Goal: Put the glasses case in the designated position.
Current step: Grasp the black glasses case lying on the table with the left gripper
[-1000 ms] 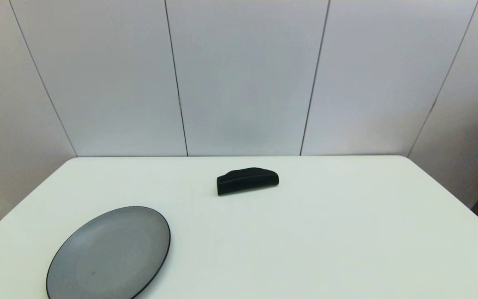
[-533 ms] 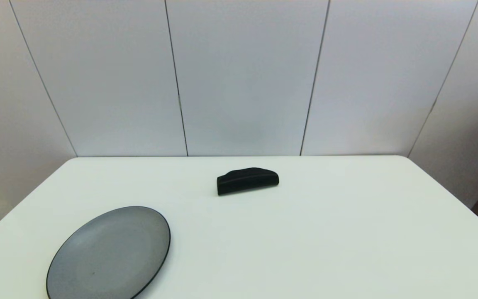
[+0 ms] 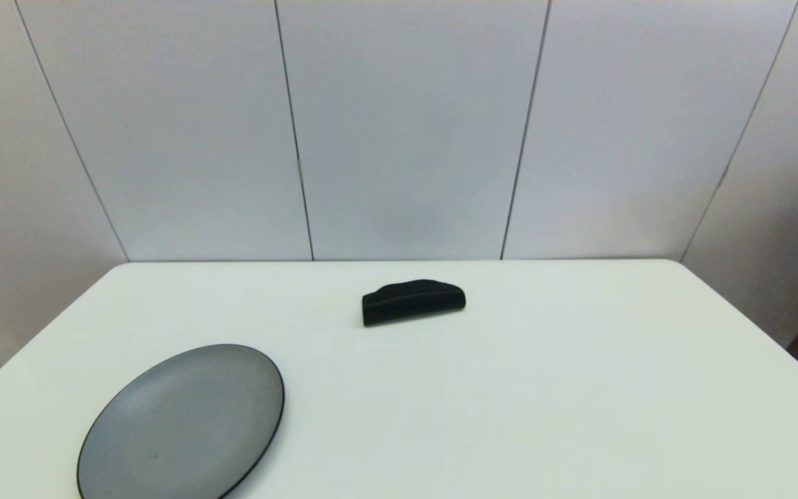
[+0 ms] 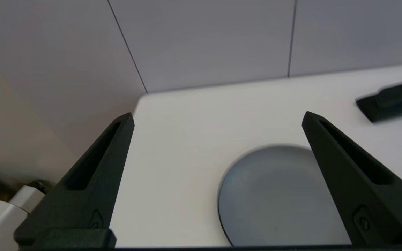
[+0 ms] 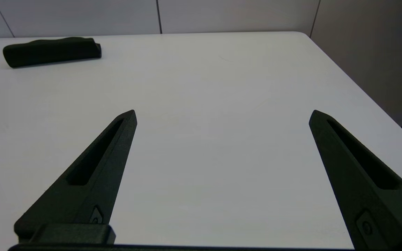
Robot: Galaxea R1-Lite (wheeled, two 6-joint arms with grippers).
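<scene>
the glasses case (image 3: 413, 301) lies on the white table (image 3: 524, 388) near its far edge, arched edge facing the wall, well apart from the grey plate (image 3: 184, 423) at the near left. left gripper (image 4: 218, 118): fingers spread wide, holding nothing, above the table's left corner near the plate. right gripper (image 5: 222, 115): fingers spread wide, empty, over bare table right of the case.

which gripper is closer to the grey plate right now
Left. The left gripper hangs open at the table's left edge with the grey plate just beyond its fingers. The right gripper, also open, is over the table's right side, and its view does not show the plate.
</scene>
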